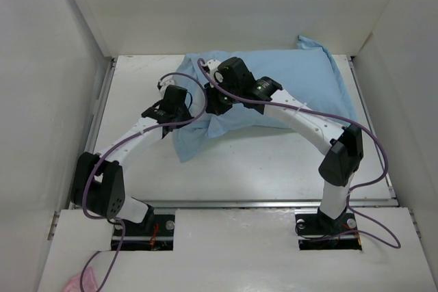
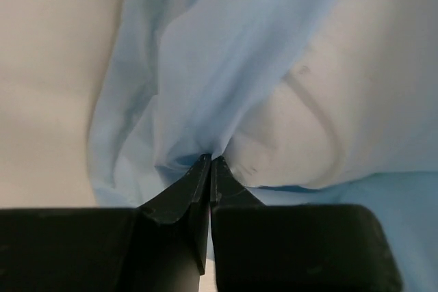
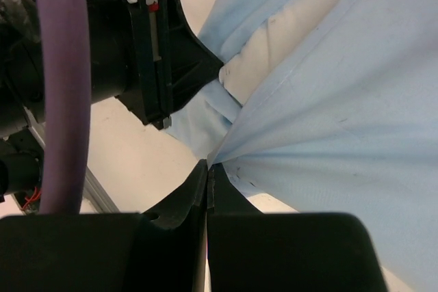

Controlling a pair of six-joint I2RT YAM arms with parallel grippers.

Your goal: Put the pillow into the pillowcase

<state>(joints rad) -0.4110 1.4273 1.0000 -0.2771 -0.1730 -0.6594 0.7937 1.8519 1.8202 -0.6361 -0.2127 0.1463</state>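
The light blue pillowcase lies bulging at the back of the table, its loose mouth end hanging toward the arms. Inside that mouth shows the white pillow, also visible as the pillow between blue folds. My left gripper is shut, with pillowcase fabric gathered into creases at its tips. My right gripper is shut on a pinch of the pillowcase, the cloth fanning out taut from it. From above, the left gripper and right gripper meet close together at the case's near left end.
White walls enclose the table on the left, right and back. Purple cables loop over both arms. A metal rail runs along the table's near edge. The left gripper's body sits just beside the right one.
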